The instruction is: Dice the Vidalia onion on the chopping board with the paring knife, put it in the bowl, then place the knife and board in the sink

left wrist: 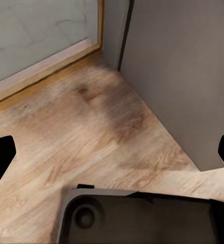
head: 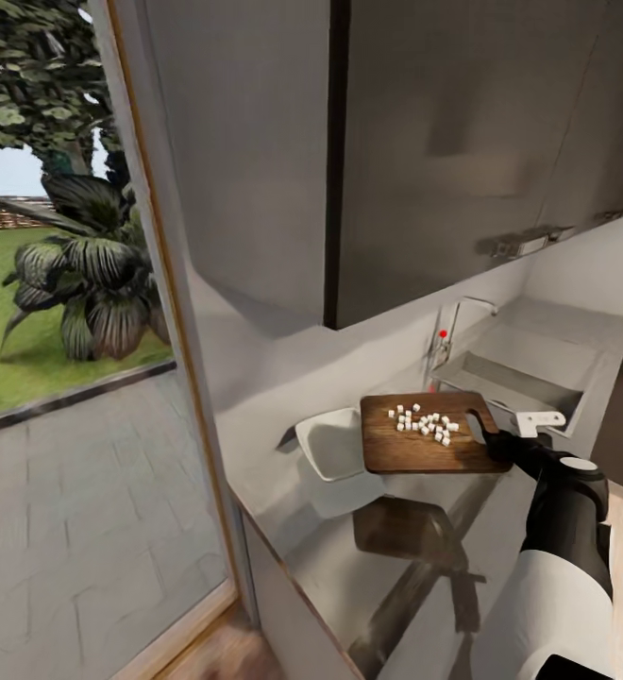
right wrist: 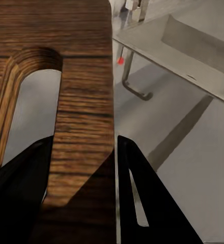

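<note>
Nearest, the right gripper [right wrist: 84,168] is clamped on the handle end of the chopping board [head: 425,436], one finger through the slot, so the board can be carried with its load. The board looks raised over the worktop [head: 425,557], judging by the shadow under it, and roughly level so the onion dice [head: 425,421] stay on top. Its far short end overlaps the white bowl [head: 332,444] near the worktop's window-side edge, likely to tip the dice in. Beyond the handle end sits the sink [head: 529,378] with its tap [head: 448,332]. The left gripper [left wrist: 112,152] hangs spread wide over the wooden floor [left wrist: 91,142], idle.
</note>
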{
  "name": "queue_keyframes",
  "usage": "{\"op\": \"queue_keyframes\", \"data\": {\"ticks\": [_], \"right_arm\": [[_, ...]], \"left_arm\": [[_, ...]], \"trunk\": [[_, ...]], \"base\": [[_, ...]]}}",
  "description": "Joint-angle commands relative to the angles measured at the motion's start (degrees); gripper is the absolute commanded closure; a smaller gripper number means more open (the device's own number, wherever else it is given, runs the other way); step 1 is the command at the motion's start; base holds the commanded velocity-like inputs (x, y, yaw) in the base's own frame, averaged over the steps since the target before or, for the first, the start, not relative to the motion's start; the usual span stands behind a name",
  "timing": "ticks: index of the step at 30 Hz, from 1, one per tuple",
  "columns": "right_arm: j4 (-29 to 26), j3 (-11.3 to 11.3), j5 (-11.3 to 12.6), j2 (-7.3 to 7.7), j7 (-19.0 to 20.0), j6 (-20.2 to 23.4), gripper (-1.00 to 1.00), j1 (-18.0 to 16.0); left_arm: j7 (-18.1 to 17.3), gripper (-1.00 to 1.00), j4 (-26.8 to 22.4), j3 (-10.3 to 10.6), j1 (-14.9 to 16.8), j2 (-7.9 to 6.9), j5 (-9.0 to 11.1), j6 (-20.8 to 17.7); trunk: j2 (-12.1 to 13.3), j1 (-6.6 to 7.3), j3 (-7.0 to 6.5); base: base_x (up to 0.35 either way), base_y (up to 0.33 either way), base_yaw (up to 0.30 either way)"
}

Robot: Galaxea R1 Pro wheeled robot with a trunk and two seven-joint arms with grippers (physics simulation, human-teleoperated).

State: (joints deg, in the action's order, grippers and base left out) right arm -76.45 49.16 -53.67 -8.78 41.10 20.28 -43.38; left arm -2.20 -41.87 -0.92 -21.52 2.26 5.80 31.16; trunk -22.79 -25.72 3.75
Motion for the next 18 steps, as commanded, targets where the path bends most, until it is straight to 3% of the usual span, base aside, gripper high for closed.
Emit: {"op": "queue_keyframes", "data": {"ticks": [1,5,11,18], "right_arm": [[-0.10,0.11,-1.10,-0.11,0.39,0.11,1.00,-0.12],[-0.10,0.10,-4.26,-0.25,0.46,0.11,1.00,-0.11],[-0.10,0.06,-4.83,-0.35,0.47,0.11,1.00,-0.12],[-0.10,0.06,-4.86,-0.37,0.47,0.11,1.00,-0.09]], "left_arm": [[-0.24,-1.00,-0.05,-0.05,-0.01,0.02,0.44,0.04],[-0.23,-1.00,-0.05,-0.05,-0.01,0.02,0.44,0.04],[-0.20,-1.00,-0.05,-0.05,0.00,0.02,0.44,0.04],[-0.23,-1.00,-0.06,-0.05,-0.01,0.02,0.44,0.04]], "trunk": [[-0.12,-0.06,0.04],[-0.12,-0.06,-0.25],[-0.12,-0.06,-0.68],[-0.12,-0.06,-1.19]], "base": [[0.168,0.269,-0.224],[0.138,0.242,-0.224],[0.053,0.213,-0.224],[0.003,0.030,-0.224]]}}
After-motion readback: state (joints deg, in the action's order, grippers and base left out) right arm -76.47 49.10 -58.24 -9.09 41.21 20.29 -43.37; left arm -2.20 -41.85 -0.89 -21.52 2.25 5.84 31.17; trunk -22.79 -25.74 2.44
